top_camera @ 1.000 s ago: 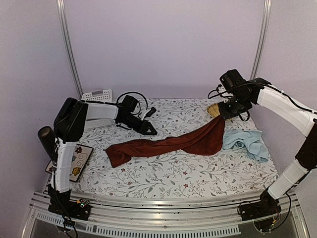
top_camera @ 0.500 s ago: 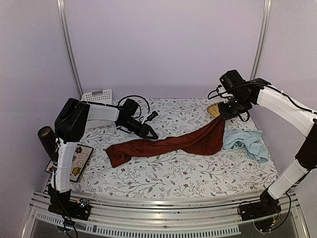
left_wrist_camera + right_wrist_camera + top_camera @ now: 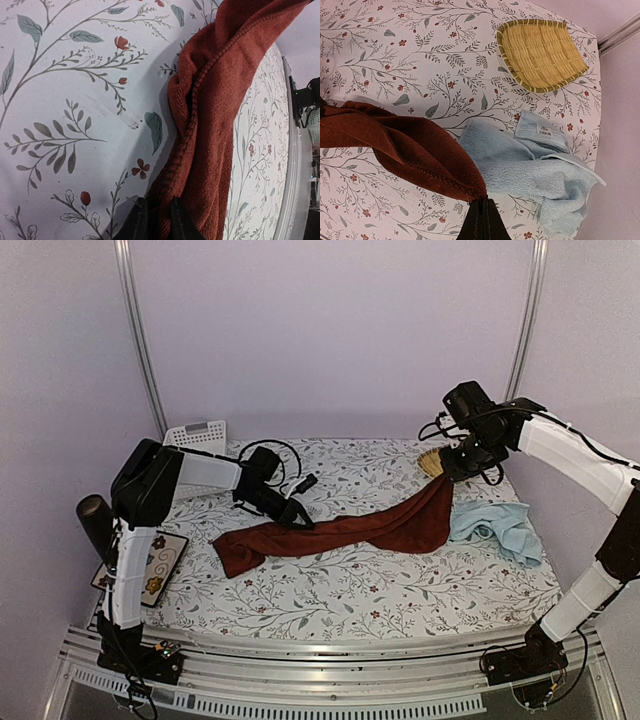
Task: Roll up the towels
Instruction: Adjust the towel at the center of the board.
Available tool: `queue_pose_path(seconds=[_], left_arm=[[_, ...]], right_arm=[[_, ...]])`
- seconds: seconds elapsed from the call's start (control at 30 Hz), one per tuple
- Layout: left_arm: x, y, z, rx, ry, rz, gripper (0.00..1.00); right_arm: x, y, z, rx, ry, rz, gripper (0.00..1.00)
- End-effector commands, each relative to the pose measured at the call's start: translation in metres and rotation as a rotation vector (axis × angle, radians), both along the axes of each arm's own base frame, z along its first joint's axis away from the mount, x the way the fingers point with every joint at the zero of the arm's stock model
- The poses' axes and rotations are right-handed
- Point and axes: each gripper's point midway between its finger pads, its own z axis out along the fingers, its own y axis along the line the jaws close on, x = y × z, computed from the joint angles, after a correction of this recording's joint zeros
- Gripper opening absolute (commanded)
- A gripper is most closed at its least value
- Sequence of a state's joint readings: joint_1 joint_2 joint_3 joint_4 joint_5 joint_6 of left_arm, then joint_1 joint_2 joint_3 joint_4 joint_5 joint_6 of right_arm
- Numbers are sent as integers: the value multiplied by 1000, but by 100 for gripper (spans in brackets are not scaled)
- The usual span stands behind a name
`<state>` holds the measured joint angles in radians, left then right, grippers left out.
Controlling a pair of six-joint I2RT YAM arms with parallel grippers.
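Note:
The rust-red towel (image 3: pixel 340 532) lies stretched in a long twisted band across the flowered table, its right end lifted. My right gripper (image 3: pixel 460 468) is shut on that raised corner; in the right wrist view the red towel (image 3: pixel 405 145) hangs from the closed right gripper (image 3: pixel 482 201). My left gripper (image 3: pixel 298 520) is low at the towel's back edge, left of centre. In the left wrist view the left gripper (image 3: pixel 158 210) pinches the hem of the red towel (image 3: pixel 225 100) between its fingers. The light blue towel (image 3: pixel 500 528) lies crumpled at the right (image 3: pixel 535 170).
A yellow woven tray (image 3: pixel 432 462) sits at the back right behind the right gripper (image 3: pixel 540 55). A white basket (image 3: pixel 197 432) stands at the back left. A dark cylinder (image 3: pixel 95 523) and a patterned card (image 3: pixel 150 565) lie off the left edge.
My left gripper has slid a little to the front and down onto the red towel's back edge, and its jaws have narrowed on the hem. The right arm has stayed still.

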<state>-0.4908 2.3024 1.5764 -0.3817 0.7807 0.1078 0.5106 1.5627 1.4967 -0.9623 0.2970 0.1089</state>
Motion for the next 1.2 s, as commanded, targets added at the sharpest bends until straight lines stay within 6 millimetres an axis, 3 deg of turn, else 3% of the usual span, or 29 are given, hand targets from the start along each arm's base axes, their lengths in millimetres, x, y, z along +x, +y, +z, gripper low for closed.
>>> queue_pose_path(seconds=[0.0, 0.07, 0.17, 0.3, 0.43, 0.53, 0.57, 0.67, 0.77, 0.87, 0.93, 1.0, 1.07, 1.17], left_arm=[[2, 4, -6, 38, -20, 10, 11], [3, 5, -3, 41, -27, 16, 0], [12, 7, 5, 58, -51, 46, 0], [43, 24, 40, 121, -141, 155, 0], [86, 61, 112, 192, -339, 340, 0], [105, 84, 170, 218, -501, 437, 0], [108, 90, 198, 217, -568, 460, 0], [113, 105, 247, 240, -702, 517, 0], [114, 115, 283, 247, -796, 554, 0], [104, 110, 310, 223, -872, 541, 0], [93, 100, 314, 227, -909, 500, 0], [78, 86, 302, 249, -913, 439, 0], [59, 74, 278, 271, -885, 376, 0], [21, 60, 222, 300, -769, 271, 0]], right_arm=[[5, 7, 3, 21, -11, 8, 2], [5, 7, 3, 22, -11, 7, 2], [7, 8, 4, 24, -20, 11, 2], [19, 15, 16, 46, -67, 34, 2], [44, 16, 39, 75, -137, 26, 2], [66, 12, 62, 97, -212, 21, 2], [73, 9, 71, 115, -239, 16, 2], [90, -2, 94, 164, -302, 6, 2], [101, -14, 114, 195, -356, -11, 2], [102, -21, 128, 201, -403, -7, 2], [99, -23, 133, 200, -416, 5, 2], [92, -25, 130, 200, -400, 9, 2], [80, -26, 117, 196, -347, 19, 2], [53, -34, 80, 170, -225, 7, 2]])
